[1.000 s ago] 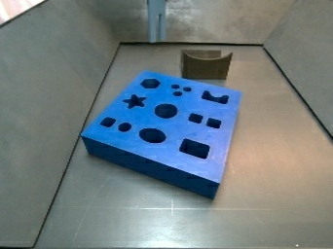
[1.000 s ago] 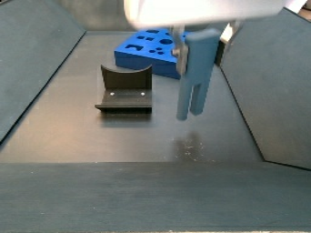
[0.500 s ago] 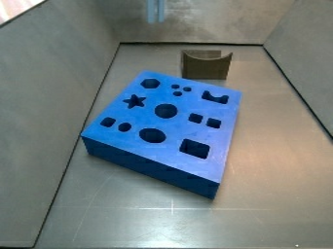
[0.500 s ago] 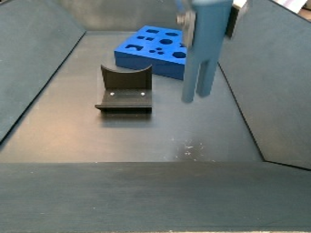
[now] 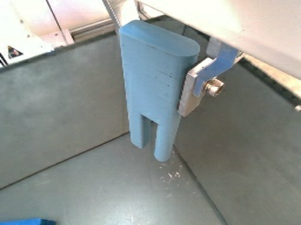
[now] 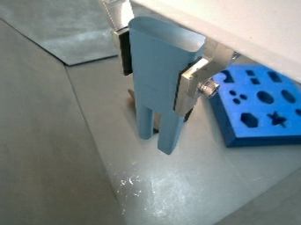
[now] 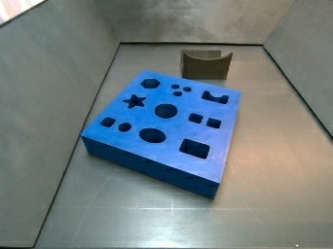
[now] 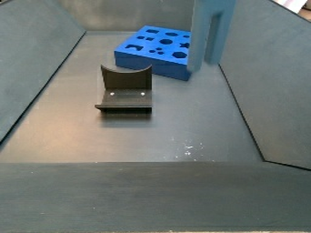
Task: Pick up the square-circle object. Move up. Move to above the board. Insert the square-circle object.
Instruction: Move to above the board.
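in both wrist views, gripper point(image 5: 165, 61) clamping the square-circle object point(image 5: 153, 88) upright, off the floor, board point(image 6: 261, 104) beside

**Colours of the peg, board, fixture and enclosure**

The square-circle object point(image 5: 153, 83) is a uniform pale grey-blue, shown in both wrist views and at the far right in a side view point(image 8: 215, 27). The gripper point(image 6: 159, 66) around it has silver metal finger plates point(image 5: 202, 77) with a bright screw head; a dark pad shows on the opposite finger point(image 6: 122, 46). The board point(image 7: 166, 122) is saturated bright blue, its star, round and square cut-outs reading as near-black. The fixture point(image 8: 124, 89) is dark brown to black, matt. The floor point(image 7: 169, 209) and walls are dull grey metal with faint pale scuffs.
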